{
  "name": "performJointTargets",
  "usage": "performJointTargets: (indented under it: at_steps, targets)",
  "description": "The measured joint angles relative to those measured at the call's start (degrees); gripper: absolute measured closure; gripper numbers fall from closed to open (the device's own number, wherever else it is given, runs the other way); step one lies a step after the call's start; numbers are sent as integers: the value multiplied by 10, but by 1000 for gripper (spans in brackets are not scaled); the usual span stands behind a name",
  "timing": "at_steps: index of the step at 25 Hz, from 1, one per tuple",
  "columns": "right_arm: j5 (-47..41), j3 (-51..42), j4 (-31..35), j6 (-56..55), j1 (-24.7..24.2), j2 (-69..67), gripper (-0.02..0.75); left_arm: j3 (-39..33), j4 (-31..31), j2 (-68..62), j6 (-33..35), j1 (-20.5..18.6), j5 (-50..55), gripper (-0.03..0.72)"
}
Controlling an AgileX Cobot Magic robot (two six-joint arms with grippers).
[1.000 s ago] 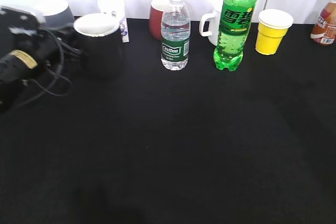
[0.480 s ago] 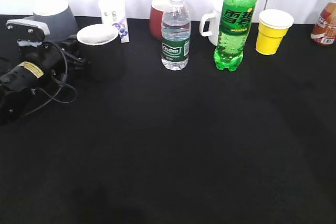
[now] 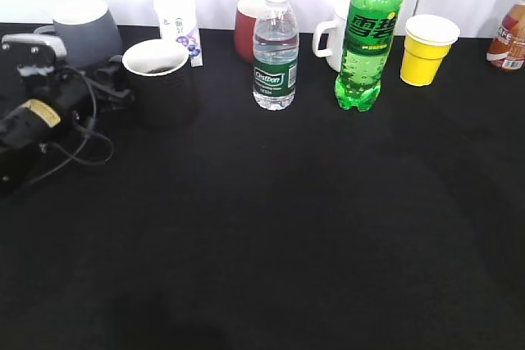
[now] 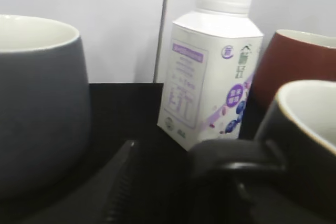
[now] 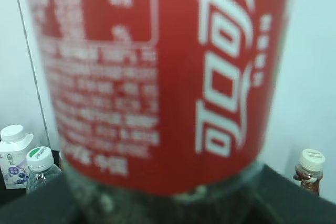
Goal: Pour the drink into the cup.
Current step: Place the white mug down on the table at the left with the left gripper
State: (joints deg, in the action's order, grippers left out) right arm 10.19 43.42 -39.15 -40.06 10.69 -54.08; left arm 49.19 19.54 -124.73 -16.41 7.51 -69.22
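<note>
On the black table (image 3: 287, 227), the left claw (image 3: 115, 88) grips the cup (image 3: 160, 79) by its handle.

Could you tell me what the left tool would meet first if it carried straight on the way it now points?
The black mug: the left tool points right, already at the mug's handle. Whether it touches the handle is unclear. The milk carton stands further back.

A black table (image 3: 287, 227) carries bottles, mugs, a carton and a paper cup.
</note>
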Motion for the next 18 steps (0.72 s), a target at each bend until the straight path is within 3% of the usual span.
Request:
performJointTargets:
  at_steps: [3,6,8,13,18]
  targets:
    - [0,0,0,0,0,0,372,-31,7,5,-2,-2,-11,345]
    - [0,0,0,0,0,0,372,-35,31,5,-2,-7,-17,246]
    - [0,0,0,0,0,0,372,-35,44,5,-2,-7,-17,220]
    - [-1,-3,0,0,0,0,372,-43,57,8,-3,-8,-21,216]
    - [-3,-7,0,0,0,0,372,-77,105,18,-4,-46,-35,211]
